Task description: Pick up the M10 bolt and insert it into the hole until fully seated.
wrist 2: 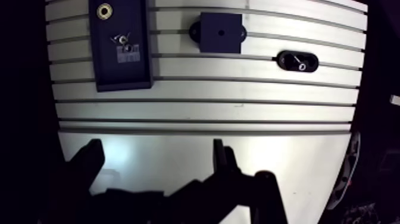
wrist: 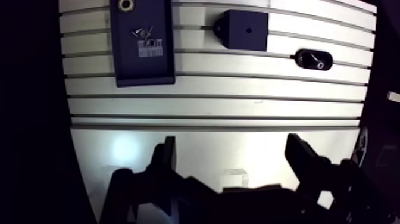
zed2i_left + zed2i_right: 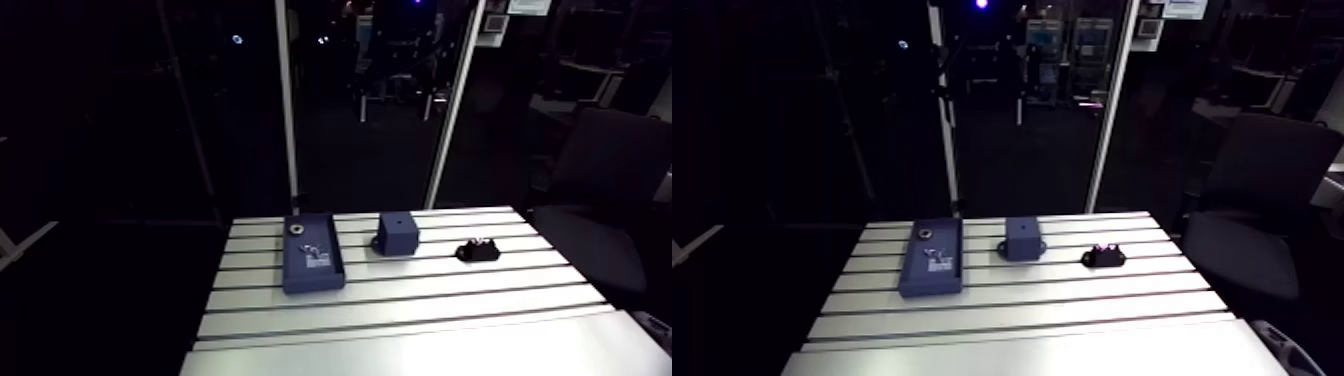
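Note:
A dark blue tray (image 2: 143,68) lies on the slotted table, far ahead of my gripper and off to one side. In it rest a small metal bolt (image 2: 149,43) on a label and a brass-coloured ring (image 2: 125,5) at the tray's far end. Beside the tray stands a dark blue block (image 3: 398,234) with a small hole (image 2: 249,28) in its top face. My gripper (image 2: 232,149) hangs over the table's smooth near strip, open, with nothing between its fingers (image 2: 166,156). It does not show in the arm view.
A small black oval fixture (image 2: 313,59) lies beyond the block, away from the tray. Bare slotted table (image 2: 214,107) stretches between my gripper and the parts. The table's side edges fall off into dark room.

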Available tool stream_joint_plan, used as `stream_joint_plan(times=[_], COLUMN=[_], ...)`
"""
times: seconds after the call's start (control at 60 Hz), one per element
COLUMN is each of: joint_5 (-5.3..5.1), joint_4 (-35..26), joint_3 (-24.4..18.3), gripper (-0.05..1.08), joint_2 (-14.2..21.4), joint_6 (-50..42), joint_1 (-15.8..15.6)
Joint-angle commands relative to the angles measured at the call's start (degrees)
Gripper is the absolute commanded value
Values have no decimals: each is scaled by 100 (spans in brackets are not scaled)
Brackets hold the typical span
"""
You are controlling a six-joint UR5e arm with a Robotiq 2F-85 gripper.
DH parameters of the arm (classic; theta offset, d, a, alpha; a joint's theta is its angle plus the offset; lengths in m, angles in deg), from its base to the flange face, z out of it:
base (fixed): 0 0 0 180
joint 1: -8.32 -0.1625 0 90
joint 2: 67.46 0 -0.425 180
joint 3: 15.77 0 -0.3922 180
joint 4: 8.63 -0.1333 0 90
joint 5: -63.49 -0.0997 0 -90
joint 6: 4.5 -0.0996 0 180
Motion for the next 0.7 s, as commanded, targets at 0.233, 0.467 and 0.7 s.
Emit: stream_joint_plan(times=[0.233,0.467,0.7], joint_5=[35,35,62], joint_4=[168,168,265], joint_3=[150,149,190], gripper=[1,1,1], joint_2=[-204,-205,-195], joint_6=[70,70,95], joint_1=[-185,-185,-186])
